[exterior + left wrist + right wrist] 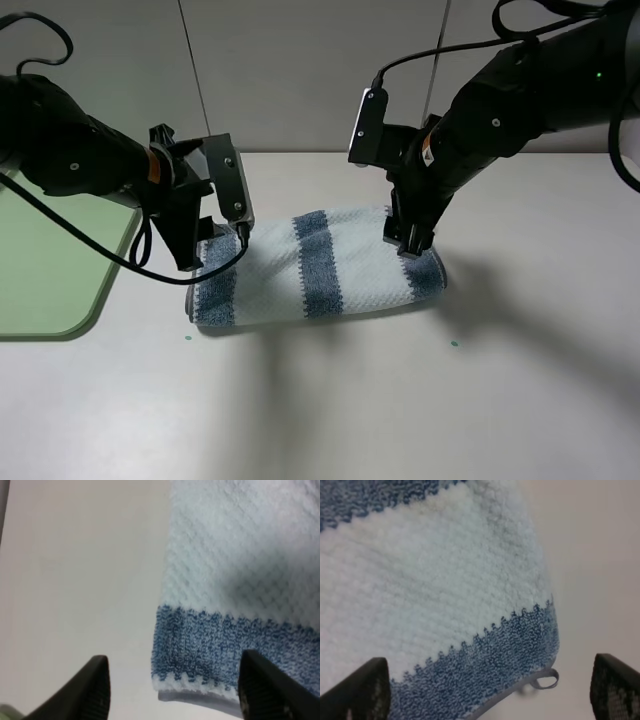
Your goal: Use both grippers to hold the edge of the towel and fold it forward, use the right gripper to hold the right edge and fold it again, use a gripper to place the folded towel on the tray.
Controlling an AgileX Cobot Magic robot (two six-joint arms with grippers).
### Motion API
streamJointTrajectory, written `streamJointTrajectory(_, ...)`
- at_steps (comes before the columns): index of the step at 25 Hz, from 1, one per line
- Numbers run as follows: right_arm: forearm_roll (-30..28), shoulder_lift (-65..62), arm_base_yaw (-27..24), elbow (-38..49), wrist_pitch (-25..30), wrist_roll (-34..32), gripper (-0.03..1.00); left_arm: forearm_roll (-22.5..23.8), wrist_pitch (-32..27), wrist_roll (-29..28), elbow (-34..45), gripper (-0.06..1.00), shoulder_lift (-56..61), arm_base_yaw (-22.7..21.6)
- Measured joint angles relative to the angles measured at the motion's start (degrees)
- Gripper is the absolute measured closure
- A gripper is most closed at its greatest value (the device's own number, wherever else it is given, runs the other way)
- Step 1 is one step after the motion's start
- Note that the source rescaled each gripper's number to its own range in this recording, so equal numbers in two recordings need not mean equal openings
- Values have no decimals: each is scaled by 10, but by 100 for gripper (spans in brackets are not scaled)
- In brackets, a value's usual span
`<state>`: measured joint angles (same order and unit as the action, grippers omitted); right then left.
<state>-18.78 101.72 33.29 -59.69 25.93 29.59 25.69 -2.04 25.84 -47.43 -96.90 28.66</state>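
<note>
Left hand: fingers part open, gripping nothing. Only the fingertips show in wrist view, w/ a corner of the white terry towel w/ blue stripes lying btwn them. Right hand: wide open & also empty, over the towel's other end, near a small grey loop tag. Both arms angle down to the folded towel on the white tabletop. Left hand hides part of the towel's end. Beyond it, the pale green tray is cut off by the frame.

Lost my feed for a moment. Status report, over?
Left tool part open, astride left end of towel. Right tool open, astride right end. Towel looks folded once, flat on table. Nothing lying between it and tray.
</note>
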Motion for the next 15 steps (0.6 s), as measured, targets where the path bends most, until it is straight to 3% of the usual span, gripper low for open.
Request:
streamJointTrajectory(8, -1, 0, 0, 0, 12, -83, 9, 0, -28, -98, 0, 36, 29, 0)
streamJointTrajectory(15, -1, 0, 0, 0, 17, -98, 9, -1, -18, -157, 0, 16, 50, 0)
